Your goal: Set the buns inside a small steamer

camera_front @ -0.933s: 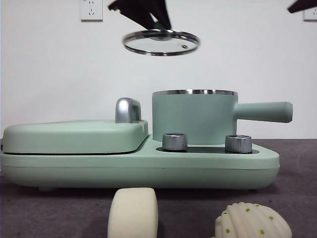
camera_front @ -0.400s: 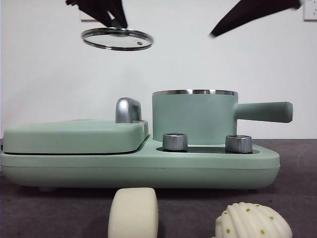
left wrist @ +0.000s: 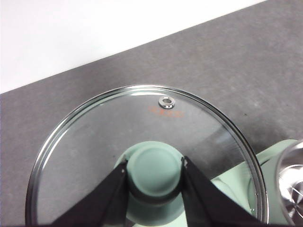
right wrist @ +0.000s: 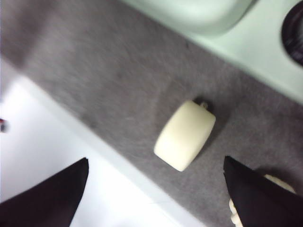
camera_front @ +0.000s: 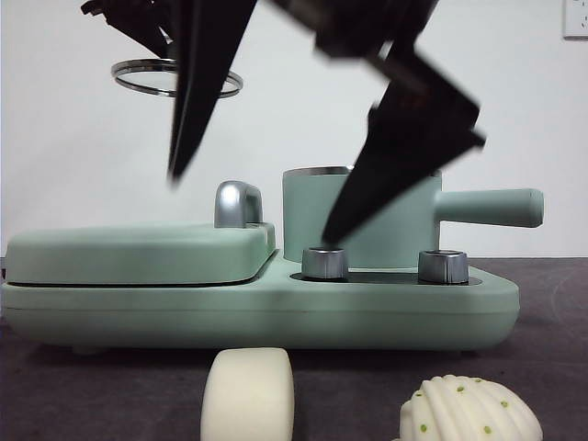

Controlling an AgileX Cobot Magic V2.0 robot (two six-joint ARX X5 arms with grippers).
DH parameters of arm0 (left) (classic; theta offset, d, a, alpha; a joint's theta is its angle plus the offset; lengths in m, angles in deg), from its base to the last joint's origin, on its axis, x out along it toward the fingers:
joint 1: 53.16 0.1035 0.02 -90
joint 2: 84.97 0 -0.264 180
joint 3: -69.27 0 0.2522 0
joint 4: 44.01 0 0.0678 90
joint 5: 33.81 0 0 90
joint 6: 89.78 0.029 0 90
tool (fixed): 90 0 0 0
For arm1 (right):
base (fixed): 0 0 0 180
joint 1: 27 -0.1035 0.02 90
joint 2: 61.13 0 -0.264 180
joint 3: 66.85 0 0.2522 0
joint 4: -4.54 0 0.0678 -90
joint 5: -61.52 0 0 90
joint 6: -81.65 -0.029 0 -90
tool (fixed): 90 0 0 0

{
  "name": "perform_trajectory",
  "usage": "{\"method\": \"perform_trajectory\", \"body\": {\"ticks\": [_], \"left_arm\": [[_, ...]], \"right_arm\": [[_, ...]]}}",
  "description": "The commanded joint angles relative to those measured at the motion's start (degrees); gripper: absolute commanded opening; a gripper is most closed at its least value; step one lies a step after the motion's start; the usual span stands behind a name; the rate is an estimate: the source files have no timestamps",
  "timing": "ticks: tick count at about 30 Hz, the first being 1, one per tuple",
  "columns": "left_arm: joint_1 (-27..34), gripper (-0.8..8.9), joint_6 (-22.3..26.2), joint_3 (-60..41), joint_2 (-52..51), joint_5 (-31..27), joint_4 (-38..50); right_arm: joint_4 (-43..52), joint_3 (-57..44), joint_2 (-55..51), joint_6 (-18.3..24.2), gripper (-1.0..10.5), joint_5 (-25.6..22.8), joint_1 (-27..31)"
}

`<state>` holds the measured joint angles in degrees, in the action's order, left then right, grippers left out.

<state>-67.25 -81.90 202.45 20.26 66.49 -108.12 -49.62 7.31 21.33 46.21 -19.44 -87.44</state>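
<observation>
Buns (right wrist: 184,135) lie below the wide-open right end effector (right wrist: 156,189); left end effector (left wrist: 155,177) grips lid knob (left wrist: 155,168).

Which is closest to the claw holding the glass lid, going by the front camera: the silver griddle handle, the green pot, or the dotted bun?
From the left claw, high up with the lid:
1. Silver griddle handle, just below.
2. Green pot, behind the knobs.
3. Dotted bun, low on the table in front.
</observation>
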Motion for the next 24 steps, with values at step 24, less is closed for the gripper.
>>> {"method": "perform_trajectory", "body": {"ticks": [24], "left_arm": [[1.44, 0.11, -1.49, 2.14, -0.04, 0.46, 1.68]], "right_arm": [[4.35, 0.90, 14.97, 0.94, 1.7, -3.50, -1.88]]}}
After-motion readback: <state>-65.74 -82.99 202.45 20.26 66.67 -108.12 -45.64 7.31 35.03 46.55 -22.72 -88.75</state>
